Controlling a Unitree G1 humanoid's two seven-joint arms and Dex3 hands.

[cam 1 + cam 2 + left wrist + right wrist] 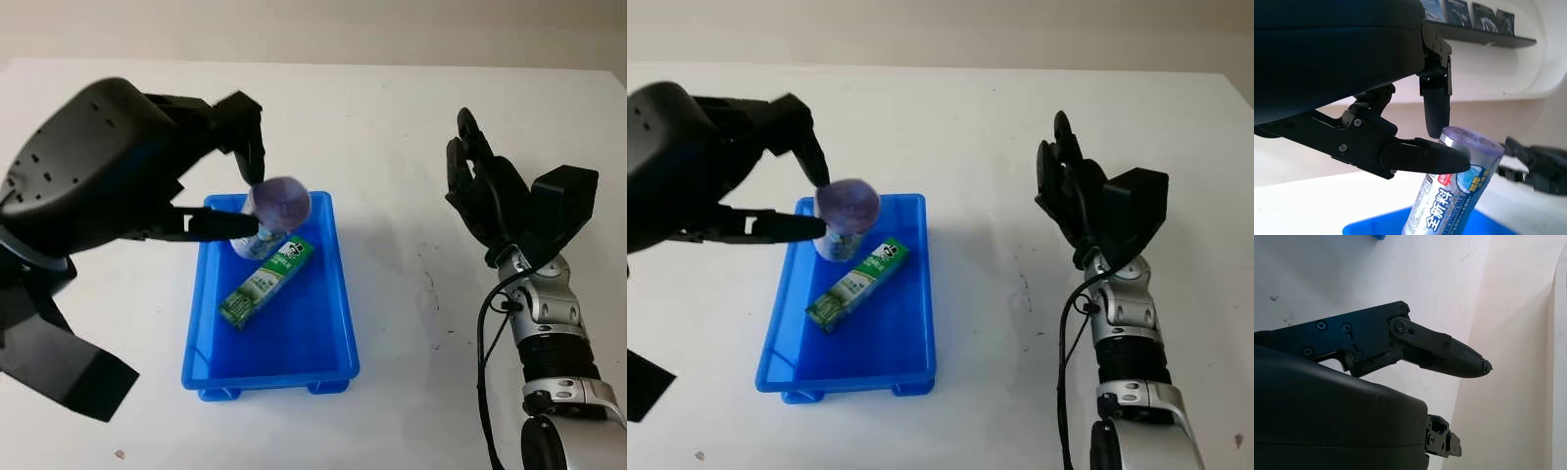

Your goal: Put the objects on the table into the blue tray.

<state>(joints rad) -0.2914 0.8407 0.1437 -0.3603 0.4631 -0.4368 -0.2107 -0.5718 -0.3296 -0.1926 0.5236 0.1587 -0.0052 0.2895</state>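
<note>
My left hand (211, 166) is closest to me, its fingers (1422, 156) closed around the purple-capped tube (272, 217), pinching it near the cap from opposite sides. The tube is tilted, and its lower end is at the far end of the blue tray (333, 323); I cannot tell whether it touches the floor of the tray. Nearer me than the tube, inside the tray, lies 1 green carton (266, 281) set diagonally. My right hand (1078, 196) is open, holding nothing, well to the right of the tray above the white surface (411, 127).
</note>
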